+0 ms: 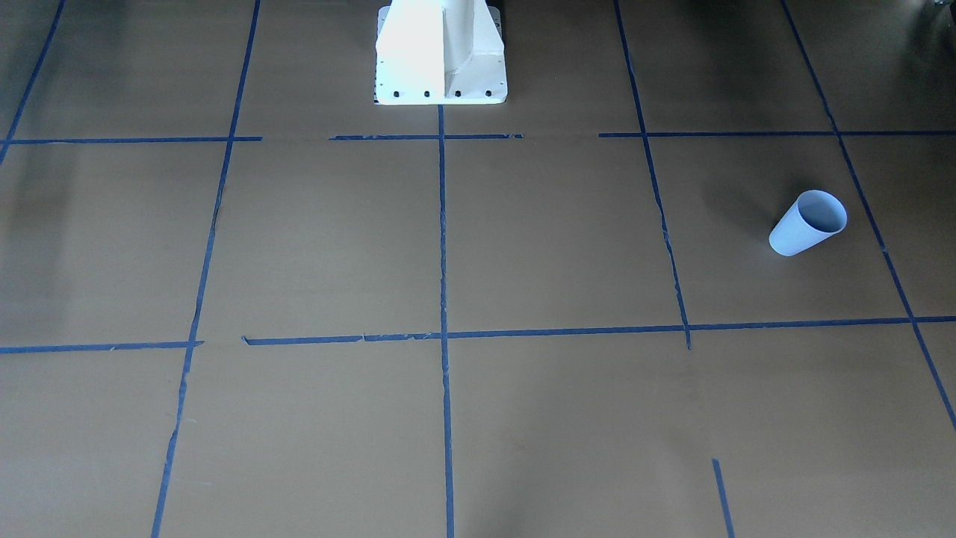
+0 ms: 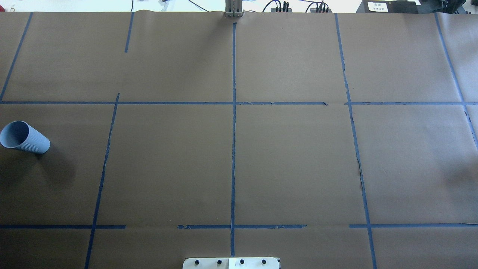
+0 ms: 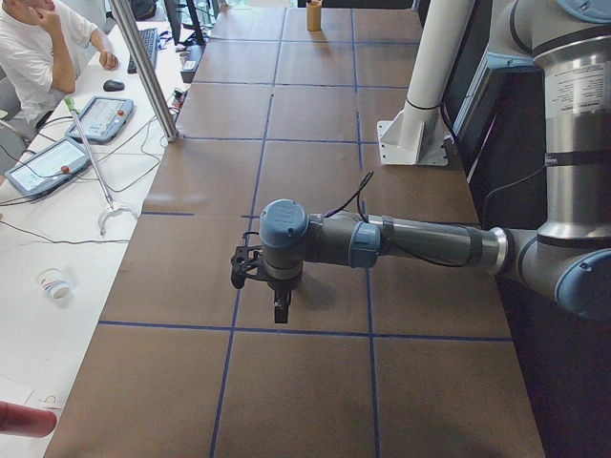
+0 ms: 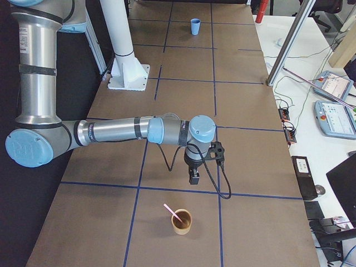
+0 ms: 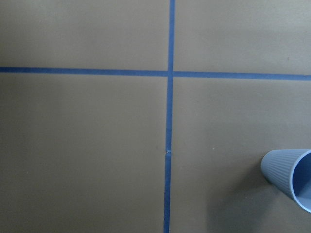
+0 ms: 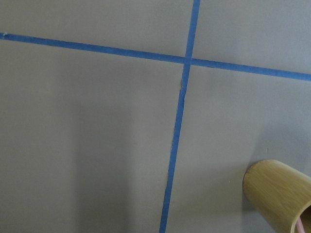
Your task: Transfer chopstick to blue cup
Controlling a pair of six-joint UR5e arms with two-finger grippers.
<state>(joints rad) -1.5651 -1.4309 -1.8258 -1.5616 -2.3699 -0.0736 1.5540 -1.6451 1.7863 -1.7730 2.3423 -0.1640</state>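
Chopstick (image 4: 169, 210) leans in tan cup (image 4: 181, 224) — blue cup (image 4: 195, 26) at far end; left gripper (image 3: 281, 307), right gripper (image 4: 193, 177): cannot tell spread.

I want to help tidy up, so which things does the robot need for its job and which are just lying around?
For the job: chopstick, blue cup, tan cup holding it.
Just lying about: tablets, small white cup, computer mouse.

Two cups stand on the brown paper-covered desk (image 2: 298, 168): one small pale blue ribbed tapered cup (image 1: 808, 224) near the left end effector (image 3: 281, 315), and one tan round wooden cup (image 4: 181, 222) just beside the right end effector (image 4: 193, 178). One thin pinkish-salmon chopstick (image 4: 170, 211) leans inside the tan cup. The end effectors number two.
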